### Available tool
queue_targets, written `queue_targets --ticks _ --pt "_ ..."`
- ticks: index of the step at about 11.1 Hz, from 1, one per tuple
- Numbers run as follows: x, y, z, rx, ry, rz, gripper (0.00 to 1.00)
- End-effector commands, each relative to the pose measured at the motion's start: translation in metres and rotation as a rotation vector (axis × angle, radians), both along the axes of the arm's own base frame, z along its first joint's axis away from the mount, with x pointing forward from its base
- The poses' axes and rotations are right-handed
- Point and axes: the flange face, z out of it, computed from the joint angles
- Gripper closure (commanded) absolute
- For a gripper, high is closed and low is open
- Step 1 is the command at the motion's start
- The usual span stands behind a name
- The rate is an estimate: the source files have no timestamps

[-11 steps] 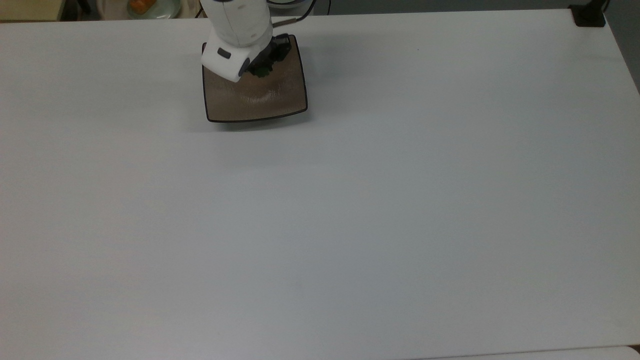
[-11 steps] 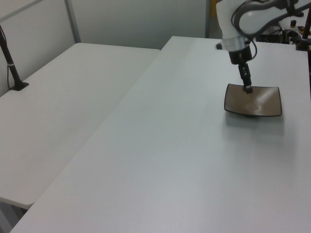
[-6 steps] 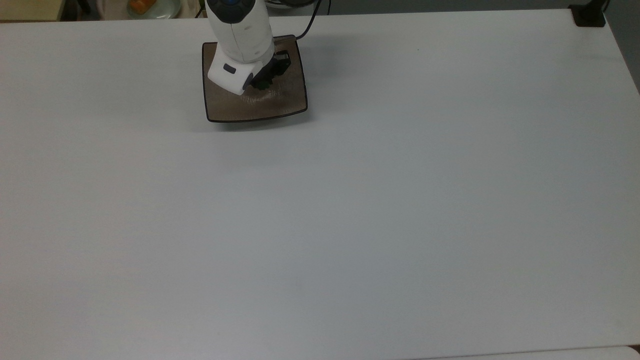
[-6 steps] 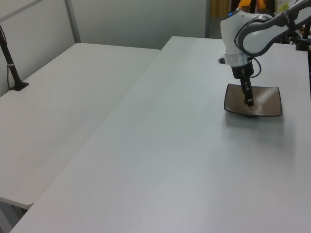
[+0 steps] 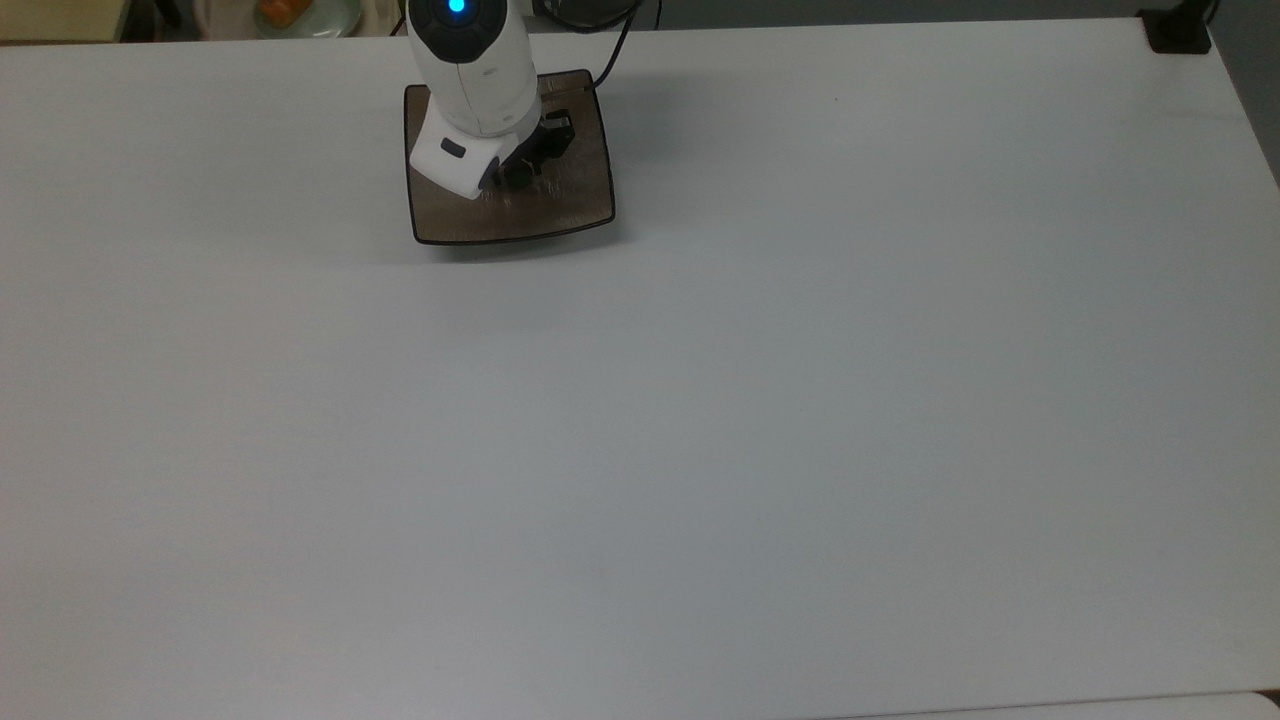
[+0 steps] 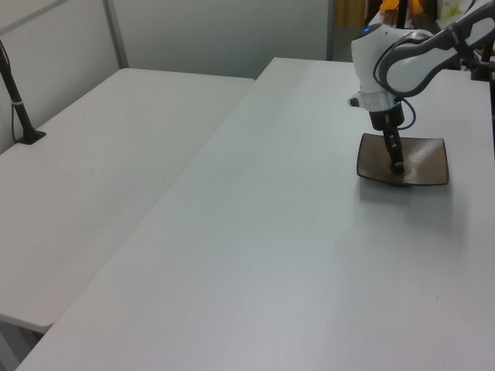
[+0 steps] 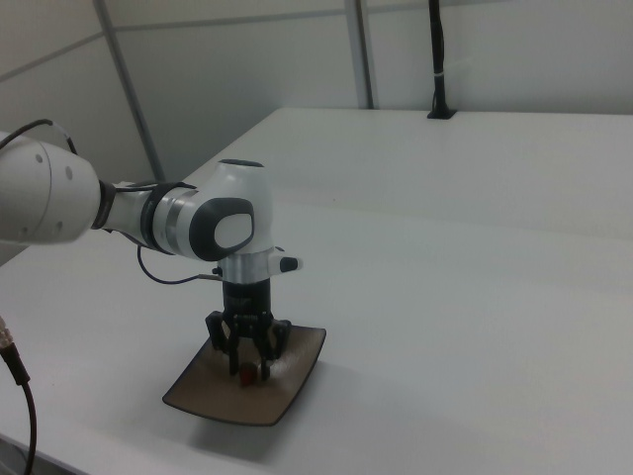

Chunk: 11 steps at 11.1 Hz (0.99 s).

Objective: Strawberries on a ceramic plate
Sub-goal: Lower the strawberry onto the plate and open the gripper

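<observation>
From the top view, the white surface (image 5: 700, 400) stretches wide and bare, and the ceramic plate (image 5: 560, 205) sits near its far edge, toward the top view's left. The arm (image 5: 470, 70) reaches down over the plate's left half and covers much of it. The end effector (image 5: 520, 172) hangs just over the plate's middle, its dark parts bunched under the white wrist. A pale round dish (image 5: 305, 15) with something orange on it sits beyond the surface's far edge, and a black clamp (image 5: 1178, 30) grips the far corner on the top view's right.

From the left view, the plate (image 6: 425, 158) lies at the far end of the surface (image 6: 271, 232), on the left view's right. The end effector (image 6: 397, 166) points straight down with its tip at the plate's face. A second white table (image 6: 93, 178) stands alongside on the left view's left.

From the right view, the plate (image 7: 213, 401) is seen at a slant from above, its corners curling up. The end effector (image 7: 249, 368) stands upright over it with its fingers (image 7: 265, 356) held apart, one to each side of the strawberry (image 7: 246, 375). The small red berry sits on the plate near its middle, between the fingertips; I cannot tell whether they touch it. A black post (image 7: 436, 59) rises from the far side of the surface (image 7: 475, 247).
</observation>
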Motion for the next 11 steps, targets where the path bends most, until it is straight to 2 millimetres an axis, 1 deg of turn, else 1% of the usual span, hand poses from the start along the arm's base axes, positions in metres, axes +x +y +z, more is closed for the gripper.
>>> queue_targets --ticks 1,2,3,4,5,6,7,8,9,10,11 --pt "-0.001 -0.009 0.022 -0.006 -0.046 -0.017 0.00" --pt "0.008 -0.008 0.048 -0.013 -0.099 -0.068 0.00" --pt "0.019 -0.005 0.079 -0.021 -0.137 -0.104 0.00" --pt "0.030 -0.004 0.116 -0.019 -0.168 -0.112 0.00" --pt "0.035 -0.003 0.149 -0.015 -0.187 -0.114 0.00" --pt "0.037 -0.004 0.187 -0.007 -0.215 -0.119 0.00" --pt "0.036 -0.004 0.223 0.005 -0.234 -0.125 0.00" --pt "0.033 0.001 0.248 0.009 -0.240 -0.121 0.00" --pt "0.028 0.005 0.268 0.013 -0.257 -0.122 0.00" --pt "0.024 0.007 0.278 0.023 -0.274 -0.150 0.00" --pt "0.021 0.012 0.284 0.049 -0.281 -0.176 0.00"
